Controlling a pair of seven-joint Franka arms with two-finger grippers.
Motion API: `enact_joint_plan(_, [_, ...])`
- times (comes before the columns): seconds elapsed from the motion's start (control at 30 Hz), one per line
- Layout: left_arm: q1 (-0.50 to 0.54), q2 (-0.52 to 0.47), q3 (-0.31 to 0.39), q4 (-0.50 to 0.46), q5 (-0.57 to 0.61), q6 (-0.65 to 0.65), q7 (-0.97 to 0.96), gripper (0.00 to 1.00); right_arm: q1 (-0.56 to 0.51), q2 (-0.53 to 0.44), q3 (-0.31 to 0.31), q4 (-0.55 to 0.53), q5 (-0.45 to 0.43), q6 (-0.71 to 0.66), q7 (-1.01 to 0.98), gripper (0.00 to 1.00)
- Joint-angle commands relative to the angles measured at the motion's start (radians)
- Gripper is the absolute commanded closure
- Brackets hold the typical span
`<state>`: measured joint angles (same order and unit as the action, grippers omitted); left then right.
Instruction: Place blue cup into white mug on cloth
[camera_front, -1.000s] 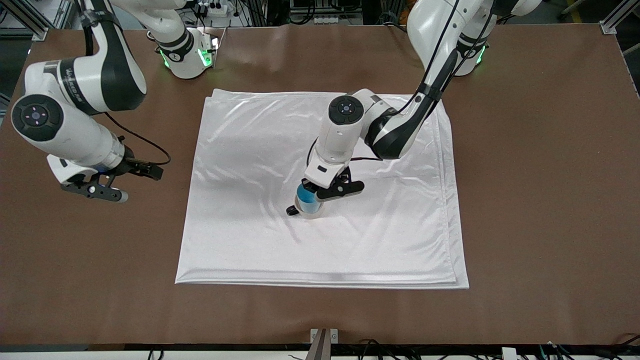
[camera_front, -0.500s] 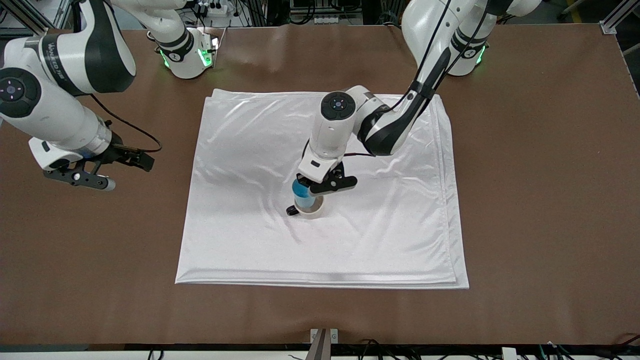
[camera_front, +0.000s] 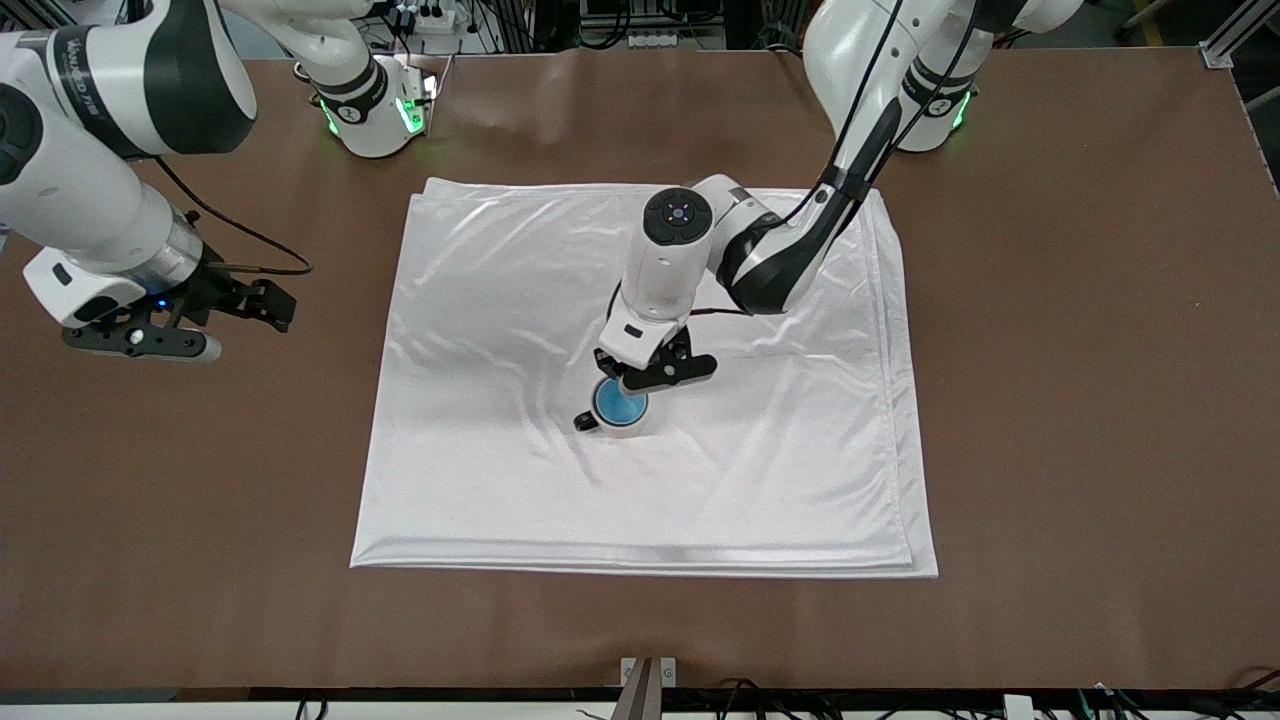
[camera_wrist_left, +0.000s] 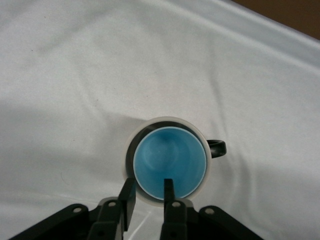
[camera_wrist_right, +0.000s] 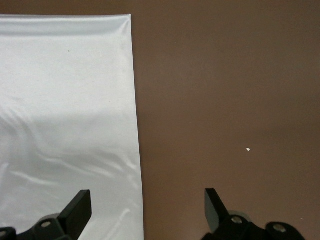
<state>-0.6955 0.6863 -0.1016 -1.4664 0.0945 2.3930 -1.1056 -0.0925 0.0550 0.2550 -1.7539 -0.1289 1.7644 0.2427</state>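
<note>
The blue cup (camera_front: 618, 402) sits inside the white mug (camera_front: 622, 429), which stands upright near the middle of the cloth (camera_front: 780, 450). The mug's black handle (camera_front: 583, 421) points toward the right arm's end. My left gripper (camera_front: 650, 378) hovers just over the mug's rim, open; in the left wrist view (camera_wrist_left: 148, 190) one finger is outside the mug (camera_wrist_left: 200, 134) and the other is over the cup's (camera_wrist_left: 170, 162) inside. My right gripper (camera_front: 140, 340) is open and empty over bare table beside the cloth's edge (camera_wrist_right: 65, 100).
The brown table (camera_front: 1080, 350) surrounds the cloth on every side. The cloth (camera_wrist_left: 75, 75) has soft wrinkles around the mug. The arm bases stand along the table's edge farthest from the front camera.
The blue cup has gone down from above the mug into it, and the left fingers have let go of it. The right arm has lifted and drawn away from the cloth.
</note>
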Motion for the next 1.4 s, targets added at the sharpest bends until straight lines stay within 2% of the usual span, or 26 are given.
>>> enact_joint_plan(0.0, [-0.004, -0.021, 0.014, 0.004, 0.020, -0.027, -0.028, 0.00, -0.015, -0.017, -0.023, 0.031, 0.051, -0.051, -0.097, 0.00])
enact_joint_plan(0.17, [0.010, -0.086, 0.025, 0.009, 0.021, -0.093, -0.020, 0.00, -0.012, -0.023, -0.086, 0.077, 0.126, -0.109, -0.164, 0.00])
enact_joint_plan(0.57, [0.047, -0.281, 0.074, 0.008, 0.102, -0.336, 0.032, 0.00, -0.009, -0.023, -0.121, 0.226, 0.127, -0.270, -0.253, 0.00])
enact_joint_plan(0.73, [0.117, -0.367, 0.069, 0.006, 0.091, -0.468, 0.147, 0.00, -0.009, -0.024, -0.145, 0.234, 0.127, -0.280, -0.299, 0.00])
enact_joint_plan(1.03, [0.240, -0.485, 0.066, 0.001, 0.083, -0.681, 0.369, 0.00, -0.010, -0.033, -0.138, 0.234, 0.127, -0.284, -0.299, 0.00])
enact_joint_plan(1.23, [0.347, -0.536, 0.066, -0.003, -0.010, -0.741, 0.420, 0.00, -0.010, -0.033, -0.134, 0.234, 0.129, -0.276, -0.298, 0.00])
enact_joint_plan(1.37, [0.422, -0.570, 0.066, -0.034, -0.059, -0.750, 0.555, 0.00, -0.010, -0.033, -0.131, 0.234, 0.130, -0.263, -0.287, 0.00])
